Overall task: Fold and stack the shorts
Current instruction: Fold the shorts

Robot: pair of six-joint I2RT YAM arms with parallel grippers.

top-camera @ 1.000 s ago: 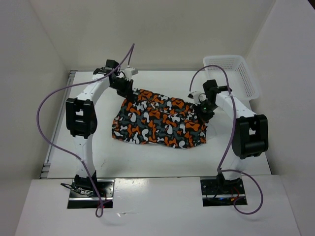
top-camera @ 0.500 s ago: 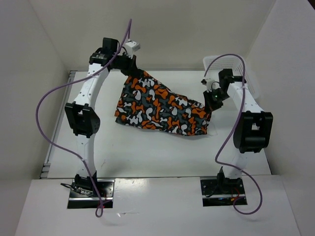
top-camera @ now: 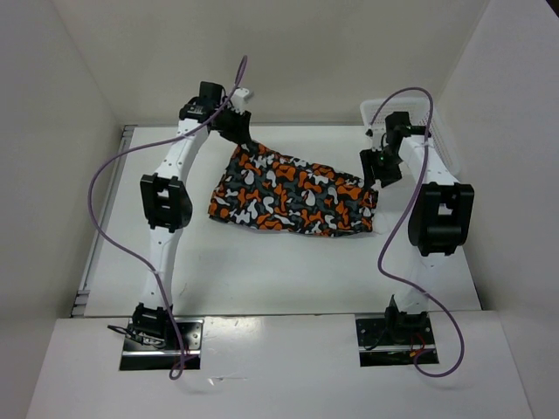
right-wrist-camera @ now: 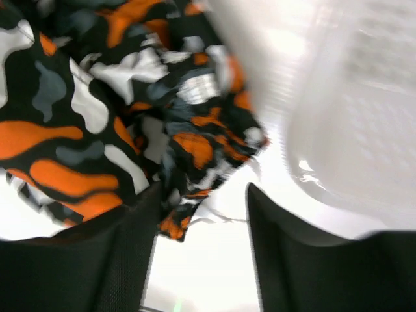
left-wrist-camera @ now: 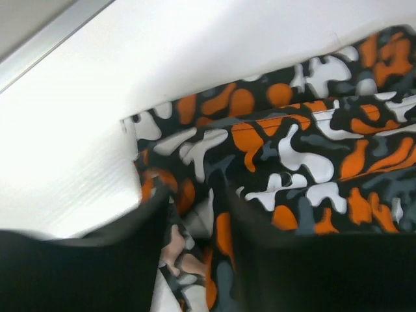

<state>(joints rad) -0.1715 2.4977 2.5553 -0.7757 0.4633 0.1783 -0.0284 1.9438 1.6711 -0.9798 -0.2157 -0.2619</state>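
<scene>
**Top view.** The shorts [top-camera: 293, 194] lie spread across the middle of the table [top-camera: 262, 262]. Their far left corner is lifted off the surface; the remainder rests flat. The left gripper [top-camera: 244, 142] meets the cloth at that raised corner. The right gripper [top-camera: 376, 179] hangs just beside the right edge of the cloth, with the white lattice basket [top-camera: 444, 144] close behind it.

**Left wrist view.** Note the left gripper [left-wrist-camera: 195, 221]: its two fingers [left-wrist-camera: 97, 266] stand partly open with a fold of the shorts [left-wrist-camera: 305, 149] visible in the gap between them.

**Right wrist view.** Here you find the right gripper [right-wrist-camera: 201, 240] spread wide, with bare table showing between its fingers [right-wrist-camera: 305, 266]. A corner of the shorts [right-wrist-camera: 78, 104] reaches the inner side of one finger only; nothing is clamped. The basket [right-wrist-camera: 364, 97] appears blurred at upper right.
</scene>
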